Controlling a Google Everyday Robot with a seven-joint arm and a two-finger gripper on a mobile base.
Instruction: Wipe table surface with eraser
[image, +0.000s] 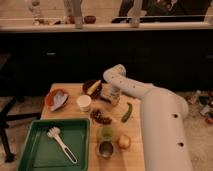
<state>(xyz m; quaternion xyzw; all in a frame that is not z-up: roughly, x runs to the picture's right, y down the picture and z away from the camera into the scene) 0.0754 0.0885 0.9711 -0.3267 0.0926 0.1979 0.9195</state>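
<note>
The table surface (135, 127) is a light tan wooden top that fills the lower middle of the camera view. The eraser (100, 117), a small dark brown block, lies on it just to the right of the white cup (84, 102). My gripper (114, 98) points down at the table behind and to the right of the eraser, next to the dark bowl (92, 88). It is apart from the eraser. My white arm (160, 120) comes in from the right and hides the table's right edge.
A green tray (35, 150) with a white brush (61, 142) sits at the front left. An orange bowl (50, 95) holds a blue-grey pad. A green pepper (126, 112), a green cup (106, 132), a metal cup (105, 149) and a round onion-like thing (124, 142) lie near the front.
</note>
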